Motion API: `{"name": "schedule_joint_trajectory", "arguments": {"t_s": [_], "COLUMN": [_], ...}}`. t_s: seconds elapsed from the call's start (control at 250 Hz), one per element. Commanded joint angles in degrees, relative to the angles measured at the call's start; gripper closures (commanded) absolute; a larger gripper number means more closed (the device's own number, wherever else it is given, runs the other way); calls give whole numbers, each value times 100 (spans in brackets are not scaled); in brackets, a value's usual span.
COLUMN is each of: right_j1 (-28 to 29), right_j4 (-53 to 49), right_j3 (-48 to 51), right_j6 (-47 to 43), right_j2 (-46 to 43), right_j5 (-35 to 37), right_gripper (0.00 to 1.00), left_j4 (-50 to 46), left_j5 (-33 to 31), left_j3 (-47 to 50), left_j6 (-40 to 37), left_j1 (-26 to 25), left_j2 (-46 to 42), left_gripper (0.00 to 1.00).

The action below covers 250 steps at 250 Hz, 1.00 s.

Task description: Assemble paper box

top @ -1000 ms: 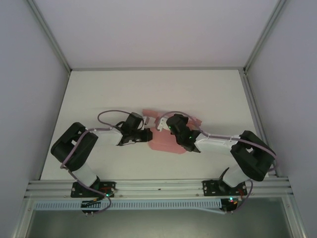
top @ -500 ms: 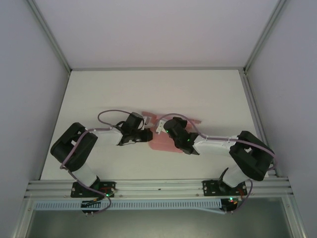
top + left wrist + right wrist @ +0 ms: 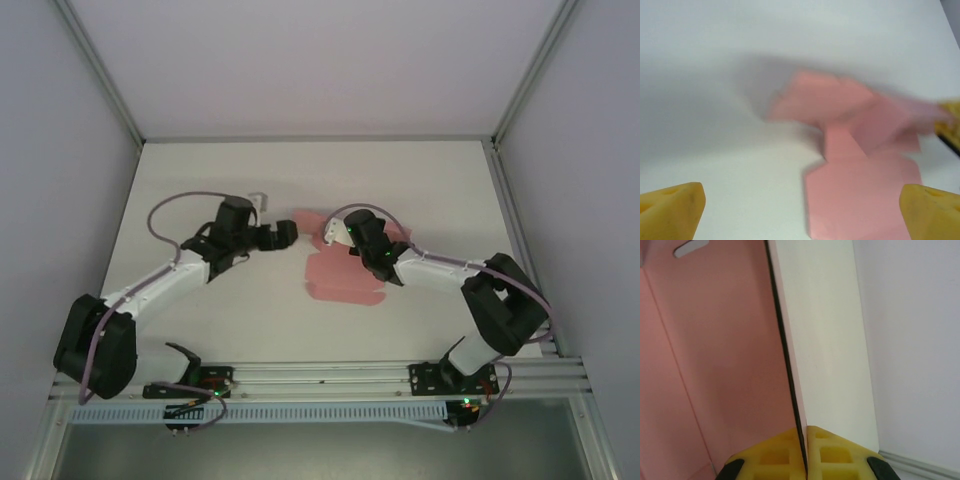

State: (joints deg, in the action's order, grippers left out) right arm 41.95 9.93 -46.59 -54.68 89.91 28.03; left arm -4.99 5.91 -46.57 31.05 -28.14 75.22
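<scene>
- Right gripper is pressed together on the thin edge of one panel of the paper box. The panel stands upright in its pinch, with the pink face to one side of the jaws and bare table to the other.
- A small slot shows in that raised panel far ahead of the gripper, with nothing tucked into it.
- Seen from above, the paper box lies mostly flat beneath and in front of the right gripper. It reads as a creased cut-out sheet rather than a closed box.
- Left gripper is spread wide and holds nothing. The sheet lies ahead of it and between its fingers' line of reach, not touched.
- From above, the left gripper hovers just beside the sheet's left flap.
- Judged progress is early. One panel is lifted, but no wall looks locked and no tab looks seated.
- What appears left is raising the other sides, tucking the tabs, and squaring the shallow box.
</scene>
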Motion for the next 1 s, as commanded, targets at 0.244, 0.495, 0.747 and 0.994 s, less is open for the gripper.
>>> {"name": "schedule_joint_trajectory", "arguments": {"t_s": [0.244,0.495,0.747,0.994], "right_j1": [-109,-151,-144,-142], "right_j4": [422,571,695,688], "right_j3": [-37,51,177,303], "right_j6": [-403,-272,-88,-51], "right_j2": [541,334,174,3], "right_j5": [-241,-270,-286,-167], "right_gripper": [100,100,100,100], "left_j4": [99,131,906,2322], "left_j5": [-373,417,1890,3480], "left_j3": [-1722,-2350,-1389,-458], "left_j6": [-829,-1372,-1945,-1836], "left_j1": [1050,957,762,710], "left_j2": [2143,3539,3157,2587], "left_gripper": [1,1,7,16]}}
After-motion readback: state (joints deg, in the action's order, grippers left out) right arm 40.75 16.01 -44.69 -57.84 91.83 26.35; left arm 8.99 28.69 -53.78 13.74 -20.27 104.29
